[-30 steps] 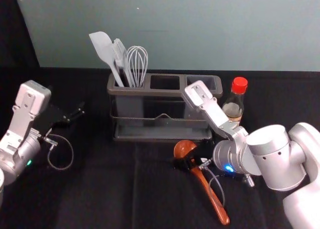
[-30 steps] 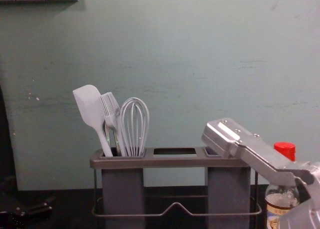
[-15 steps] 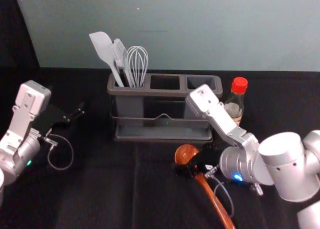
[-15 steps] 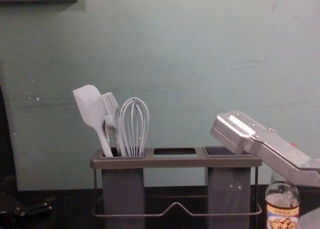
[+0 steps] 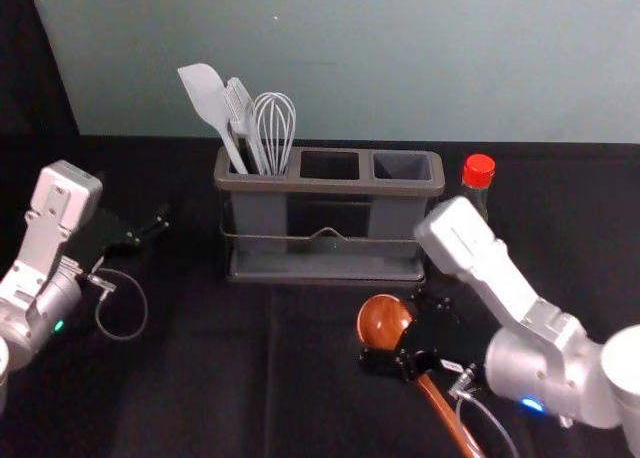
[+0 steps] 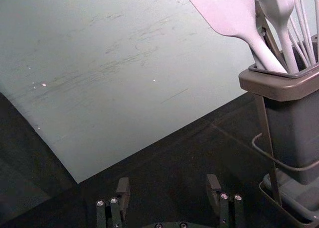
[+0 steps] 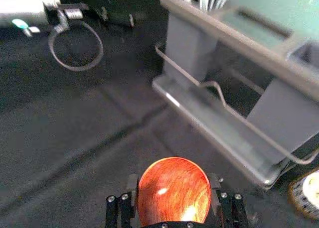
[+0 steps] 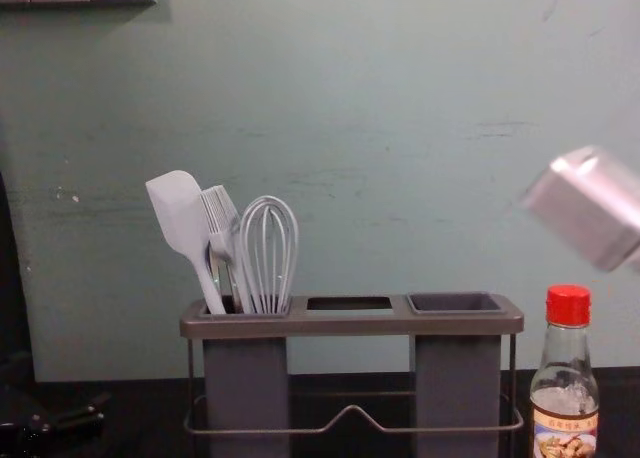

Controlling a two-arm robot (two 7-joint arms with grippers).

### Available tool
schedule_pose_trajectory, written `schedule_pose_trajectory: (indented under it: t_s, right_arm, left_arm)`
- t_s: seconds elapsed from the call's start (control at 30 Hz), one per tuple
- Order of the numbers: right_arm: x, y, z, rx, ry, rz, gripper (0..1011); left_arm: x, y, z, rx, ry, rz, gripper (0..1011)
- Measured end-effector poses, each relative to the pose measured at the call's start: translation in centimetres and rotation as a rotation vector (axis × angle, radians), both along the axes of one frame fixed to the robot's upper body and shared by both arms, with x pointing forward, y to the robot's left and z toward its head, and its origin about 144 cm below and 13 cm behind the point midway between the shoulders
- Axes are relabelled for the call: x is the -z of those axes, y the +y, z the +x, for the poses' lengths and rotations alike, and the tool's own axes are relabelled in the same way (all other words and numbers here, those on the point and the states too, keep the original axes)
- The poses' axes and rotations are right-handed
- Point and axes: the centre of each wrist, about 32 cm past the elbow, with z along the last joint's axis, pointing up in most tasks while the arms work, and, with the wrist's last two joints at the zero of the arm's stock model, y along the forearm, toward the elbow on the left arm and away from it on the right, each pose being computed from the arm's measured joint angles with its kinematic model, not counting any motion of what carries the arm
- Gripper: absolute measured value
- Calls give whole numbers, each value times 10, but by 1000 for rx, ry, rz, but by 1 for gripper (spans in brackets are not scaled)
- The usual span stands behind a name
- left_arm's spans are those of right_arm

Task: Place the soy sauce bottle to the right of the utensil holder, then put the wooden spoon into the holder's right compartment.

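Right gripper (image 5: 396,336) is in front of the holder (image 5: 330,187), toward its right end, fingers closed on the spoon (image 5: 383,323). Right wrist view: bowl sits between the two fingers, one finger against each side, hollow face showing to the camera. Head view: handle runs from the gripper toward the near edge, angling right. Spoon is outside the holder, in front of the right compartment (image 5: 402,166).

Bottle (image 8: 566,403) stands upright just right of the holder, red cap on, apart from the fingers. In the head view the right arm covers its lower part.

Left gripper (image 5: 150,230) is parked left of the holder, fingers spread apart, nothing between them. Spatula (image 5: 207,98), brush (image 5: 240,108) and whisk (image 5: 275,123) lean in the holder's left compartment (image 8: 245,316).
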Motion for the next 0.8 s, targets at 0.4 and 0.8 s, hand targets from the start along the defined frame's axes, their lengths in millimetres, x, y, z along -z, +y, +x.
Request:
schedule_pose_trajectory:
  t_s: [0.4,0.8]
  right_arm:
    - [15,-22,-37,61,-373,169,838]
    - [26,-29,-52,123,-589,289,838]
  left_arm:
    - [0,0,0,0,0,0,1005]
    - [0,0,0,0,0,0,1005]
